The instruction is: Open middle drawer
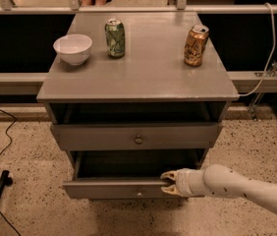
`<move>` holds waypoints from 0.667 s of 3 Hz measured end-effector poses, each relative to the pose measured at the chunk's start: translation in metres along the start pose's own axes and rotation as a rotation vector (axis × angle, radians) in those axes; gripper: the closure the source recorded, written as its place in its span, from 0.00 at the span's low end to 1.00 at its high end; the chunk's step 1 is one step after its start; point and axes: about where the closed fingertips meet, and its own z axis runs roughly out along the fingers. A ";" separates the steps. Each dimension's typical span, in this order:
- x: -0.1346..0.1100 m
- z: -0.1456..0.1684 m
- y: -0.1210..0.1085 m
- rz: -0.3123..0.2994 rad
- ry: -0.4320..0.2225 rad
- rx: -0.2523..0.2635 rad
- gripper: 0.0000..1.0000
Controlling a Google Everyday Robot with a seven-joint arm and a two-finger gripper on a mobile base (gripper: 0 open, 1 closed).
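Middle drawer [104, 188] sits well pulled out, dark box open just behind the fingers [170, 174]; gripper [164, 182] appears pinched on the front's top edge, knob [138, 192] left of the fingers; opening judged essentially done, release remaining.

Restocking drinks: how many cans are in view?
2: green can beside the bowl, top left-centre; orange can, top right. More could hide inside the dark middle drawer; the gripper is at its front edge.
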 end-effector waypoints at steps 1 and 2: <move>-0.004 -0.006 -0.003 0.000 0.000 0.000 0.43; -0.004 -0.006 -0.003 0.000 0.000 0.000 0.19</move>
